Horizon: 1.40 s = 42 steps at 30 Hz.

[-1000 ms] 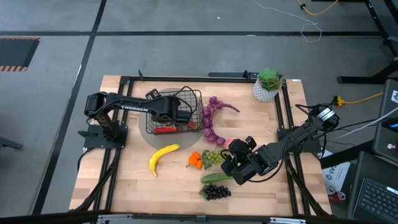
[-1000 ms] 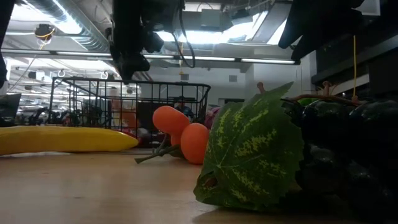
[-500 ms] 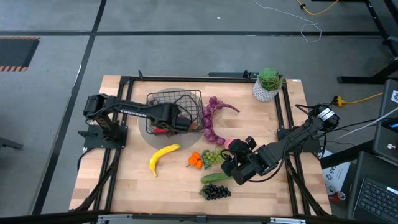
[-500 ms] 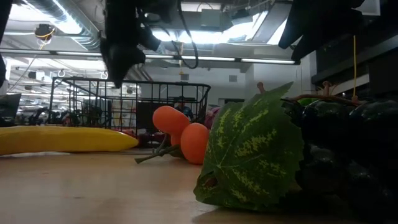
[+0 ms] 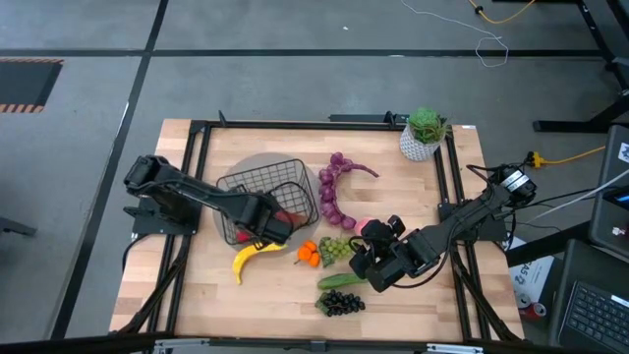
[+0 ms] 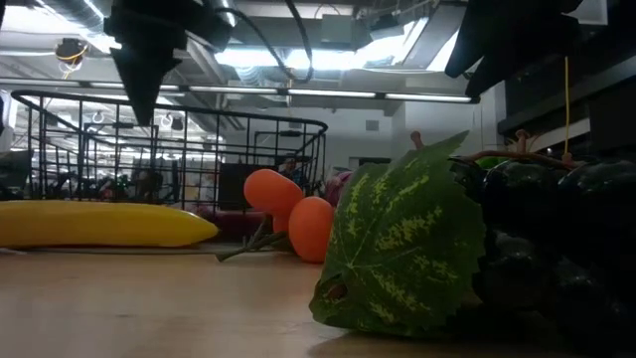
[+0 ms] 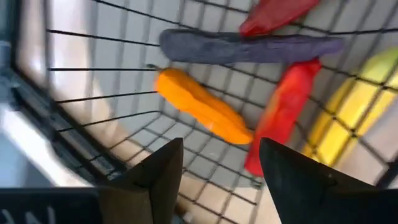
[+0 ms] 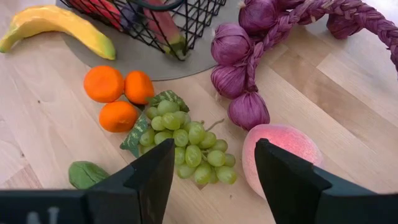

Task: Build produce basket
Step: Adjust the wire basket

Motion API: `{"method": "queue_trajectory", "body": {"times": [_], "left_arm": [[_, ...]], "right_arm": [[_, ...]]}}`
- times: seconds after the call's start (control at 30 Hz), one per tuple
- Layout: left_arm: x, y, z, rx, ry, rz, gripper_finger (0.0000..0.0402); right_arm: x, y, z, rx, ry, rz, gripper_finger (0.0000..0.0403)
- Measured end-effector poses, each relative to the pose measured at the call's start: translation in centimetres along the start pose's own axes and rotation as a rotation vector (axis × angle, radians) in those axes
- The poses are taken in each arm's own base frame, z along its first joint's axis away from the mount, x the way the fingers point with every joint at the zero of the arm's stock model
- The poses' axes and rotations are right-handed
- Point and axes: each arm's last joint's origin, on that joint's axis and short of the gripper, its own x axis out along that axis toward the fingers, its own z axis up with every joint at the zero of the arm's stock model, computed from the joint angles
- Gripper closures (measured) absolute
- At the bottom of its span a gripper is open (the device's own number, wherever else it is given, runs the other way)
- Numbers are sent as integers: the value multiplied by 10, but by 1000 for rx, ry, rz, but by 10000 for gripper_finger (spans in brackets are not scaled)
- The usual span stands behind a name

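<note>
A black wire-mesh basket (image 5: 263, 197) sits tilted on a grey round mat (image 5: 236, 169) at the table's left-centre, its near edge just above the yellow banana (image 5: 250, 258). The left gripper (image 5: 263, 228) hangs over the basket's near corner with its jaws about half open and nothing between them; through its wrist camera the mesh floor shows an orange chilli (image 7: 202, 106), a red chilli (image 7: 283, 112), a second red piece (image 7: 277, 12) and a dark purplish one (image 7: 249, 46).

Loose on the wooden table (image 5: 413, 187) lie the rest: three small oranges (image 5: 309, 253), green grapes (image 5: 336, 248) touching them, a pink peach (image 5: 371, 228), a cucumber (image 5: 340, 281), dark grapes (image 5: 340, 303) nearest the front edge, and a purple string of bulbs (image 5: 334, 187) curving just right of the basket.

The right gripper (image 5: 366, 264) hovers beside the peach and green grapes, jaws held about half open and empty (its wrist view looks at a slant on both fruits). A white pot with a green plant (image 5: 425, 133) stands at the far right corner.
</note>
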Motion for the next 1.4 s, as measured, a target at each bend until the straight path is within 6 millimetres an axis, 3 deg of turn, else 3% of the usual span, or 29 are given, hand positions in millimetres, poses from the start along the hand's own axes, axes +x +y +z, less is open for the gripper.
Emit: {"method": "queue_trajectory", "body": {"times": [0.33, 0.63, 0.83, 1.1, 1.27, 1.4], "left_arm": [[-17, 5, -8, -53, -99, 4, 195], [-90, -5, -35, -48, -375, -317, 195], [-113, -31, -63, 160, -509, -492, 195], [-89, -63, -93, 299, -526, -510, 195], [-68, -68, -102, 148, -458, -528, 195], [-48, -68, -105, 138, -414, -476, 195]], "right_arm": [[0, 0, 0, 6, -2, 2, 182], [0, 1, 1, 7, -29, -2, 182], [0, 0, 2, 9, -60, -12, 182], [0, 1, 2, 17, -64, -3, 182], [0, 2, 2, 19, -65, -1, 182], [0, 2, 2, 18, -65, -1, 182]]}}
